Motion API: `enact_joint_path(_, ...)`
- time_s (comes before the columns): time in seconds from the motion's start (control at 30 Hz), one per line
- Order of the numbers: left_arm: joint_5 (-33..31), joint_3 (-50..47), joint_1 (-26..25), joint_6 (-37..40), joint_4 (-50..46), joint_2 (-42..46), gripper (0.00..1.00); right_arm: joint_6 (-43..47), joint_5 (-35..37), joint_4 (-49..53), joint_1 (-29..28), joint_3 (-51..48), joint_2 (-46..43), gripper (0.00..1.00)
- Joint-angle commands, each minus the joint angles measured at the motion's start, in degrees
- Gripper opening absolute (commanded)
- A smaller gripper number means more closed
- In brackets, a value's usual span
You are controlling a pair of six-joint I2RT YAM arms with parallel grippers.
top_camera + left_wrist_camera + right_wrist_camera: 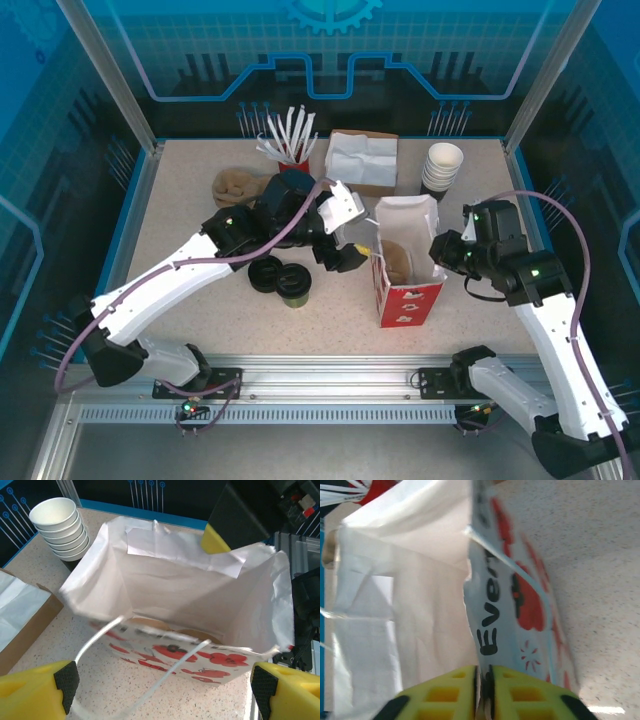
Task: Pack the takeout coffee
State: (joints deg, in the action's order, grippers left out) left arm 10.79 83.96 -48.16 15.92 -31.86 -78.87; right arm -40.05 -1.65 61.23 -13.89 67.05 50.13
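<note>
Coffee cup [295, 288], small and olive-green with a round black lid, stands upright on the counter [190, 215] left of centre. It is just beside a stack of black lids [266, 273] on its far-left side. It is outside the paper bag [408, 300] and apart from it, to the bag's left.

That bag, white with red flowers and black lettering, stands upright near the middle of the counter with its mouth open. Something brown and rounded lies at its bottom; I cannot tell what.

From the near-left corner the left arm [170, 280] reaches across, and its head is just left of the bag's top. In the left wrist view its yellow fingers [37, 690] sit at the two lower corners of the picture, so the left jaws are spread wide and hold nothing. The bag's white string handles [145, 695] droop between them.

On the other side the right arm [560, 330] comes in from the near right. The right jaws are pinched on the top edge of the bag's right wall. In the right wrist view the paper runs down into the narrow slit between the two yellow fingers [445, 692].

Along the far edge stand a red holder of white sticks [290, 140], a cardboard box [375, 185] lined with white paper and a stack of white-rimmed cups [443, 167]. A brown pile [235, 185] lies at the far left.
</note>
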Motion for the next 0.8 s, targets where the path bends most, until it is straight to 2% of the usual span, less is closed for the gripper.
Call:
enact_joint_path(0.0, -1.12, -1.80, 0.32, -1.77, -0.34, 2.46, 0.90, 6.32, 2.12, 7.05, 2.20, 4.12, 0.57, 0.27)
enact_joint_path(0.1, -1.21, -2.70, 0.35, -2.18, -0.22, 3.30, 0.91, 10.08, 3.92, 10.93, 3.57, 7.58, 2.12, 0.36)
enact_joint_path(0.23, -1.38, -3.90, 0.31, -2.44, -0.32, 4.57, 0.91, 14.09, 4.48, 12.18, 4.34, 10.79, 3.94, 0.41)
enact_joint_path(0.5, -1.56, -6.22, 0.57, -2.78, -0.49, 6.50, 0.92, 21.22, 0.29, 7.98, 4.48, 16.95, 10.51, 0.41)
enact_joint_path(0.77, -0.78, -7.90, 0.74, -3.22, -0.23, 7.84, 0.92, 29.12, 0.39, 6.39, 4.72, 21.55, 19.63, 0.46)
